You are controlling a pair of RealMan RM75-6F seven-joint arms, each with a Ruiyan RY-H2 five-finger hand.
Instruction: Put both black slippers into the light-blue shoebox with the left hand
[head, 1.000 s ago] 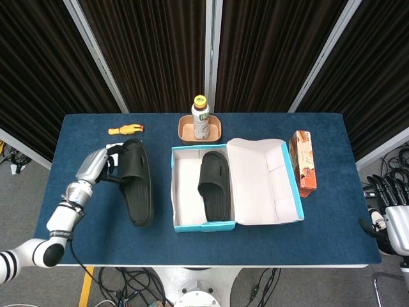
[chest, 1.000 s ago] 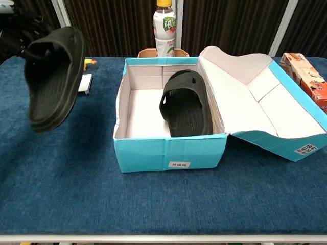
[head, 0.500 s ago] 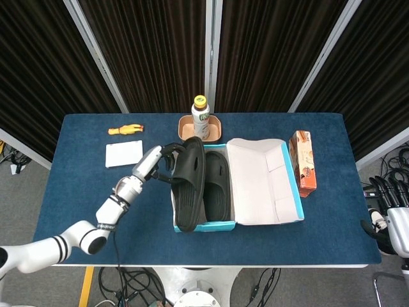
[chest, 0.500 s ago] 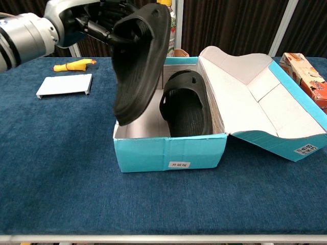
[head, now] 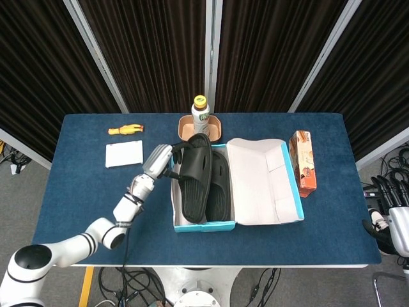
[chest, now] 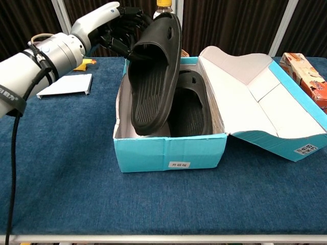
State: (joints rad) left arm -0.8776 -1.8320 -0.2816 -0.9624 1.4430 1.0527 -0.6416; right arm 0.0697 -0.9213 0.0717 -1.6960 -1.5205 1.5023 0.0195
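The left hand has carried its slipper lower and further over the shoebox than half a second ago; the heel now dips inside the left half while the toe rides above the rim, tilted. Fingers grip the toe end. The second slipper lies flat in the box, just beside it. The lid hangs open to the right. The right hand rests off the table's edge; it's spread open.
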